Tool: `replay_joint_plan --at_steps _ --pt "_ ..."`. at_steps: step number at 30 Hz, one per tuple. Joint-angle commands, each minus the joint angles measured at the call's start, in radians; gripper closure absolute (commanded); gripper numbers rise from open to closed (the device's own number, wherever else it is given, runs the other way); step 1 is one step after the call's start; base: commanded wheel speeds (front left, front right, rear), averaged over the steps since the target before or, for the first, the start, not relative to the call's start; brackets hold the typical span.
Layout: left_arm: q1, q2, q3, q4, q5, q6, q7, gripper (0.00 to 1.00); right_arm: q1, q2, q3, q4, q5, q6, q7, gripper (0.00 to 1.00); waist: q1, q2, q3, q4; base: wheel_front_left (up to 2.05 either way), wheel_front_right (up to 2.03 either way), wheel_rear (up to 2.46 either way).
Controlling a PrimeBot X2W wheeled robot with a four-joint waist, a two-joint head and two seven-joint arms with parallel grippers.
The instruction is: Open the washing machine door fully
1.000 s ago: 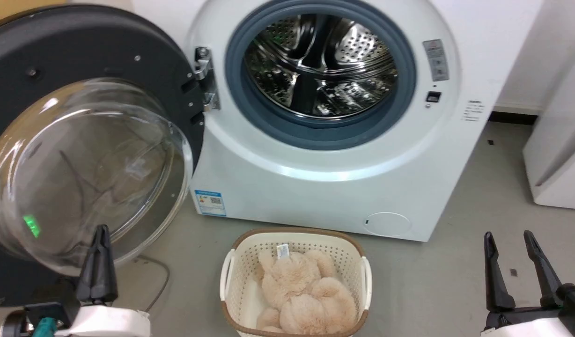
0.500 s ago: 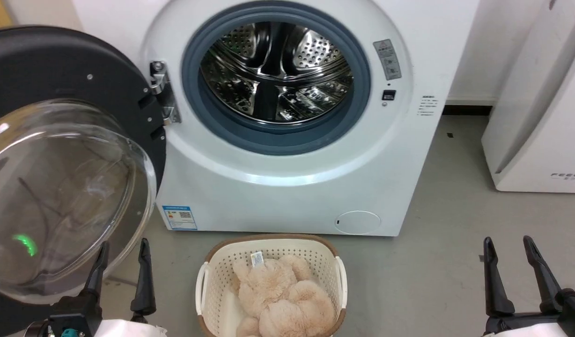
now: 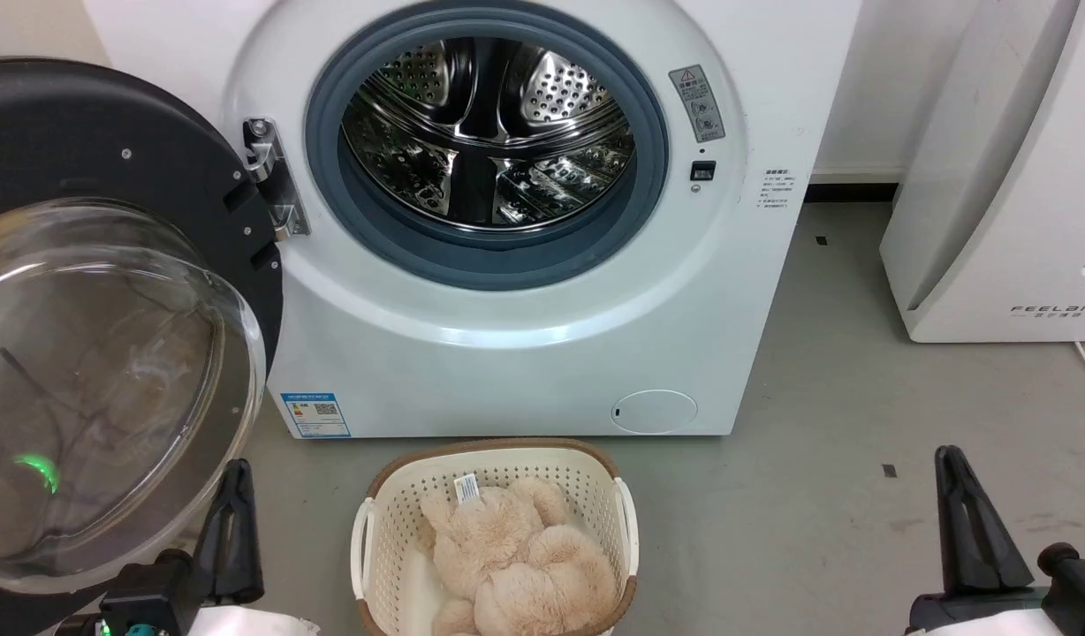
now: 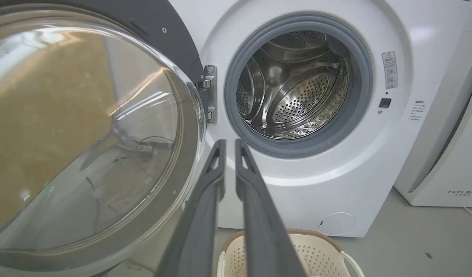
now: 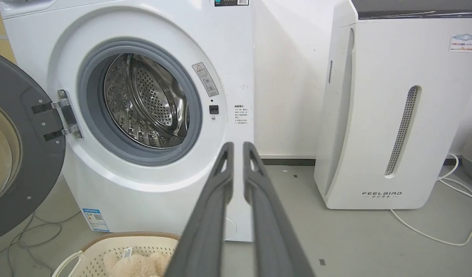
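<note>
1. Swung wide open: washing machine door, hanging off a metal hinge at the left of the washing machine. Matte dark inner face, big clear glass bowl bulging forward.
2. Shiny steel drum fully exposed inside a grey-blue seal.
3. left hand pinched nearly closed, gripping nothing, near the door's lower rim. right hand same deal, empty, well apart from the door.
4. Reads "FEELBIRD" on the white appliance. Blue label and warning sticker too small to read.

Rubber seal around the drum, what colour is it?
The rubber seal is grey-blue, clearest in the head view.
</note>
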Motion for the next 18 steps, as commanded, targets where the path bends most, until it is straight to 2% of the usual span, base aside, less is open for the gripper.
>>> replay_joint_plan --at_steps 1,18 --pt "-0.001 0.000 -0.002 -0.001 0.001 0.001 0.005 1.00 -0.002 0.000 0.002 0.000 -0.002 0.000 0.004 1.00 0.0000 0.0000 0.000 0.000 0.00 0.00 0.00" --pt "-0.009 0.000 -0.020 -0.010 0.014 0.009 0.040 1.00 -0.015 0.000 0.014 0.003 -0.015 0.000 0.039 1.00 0.0000 0.0000 0.004 0.002 0.00 0.00 0.00"
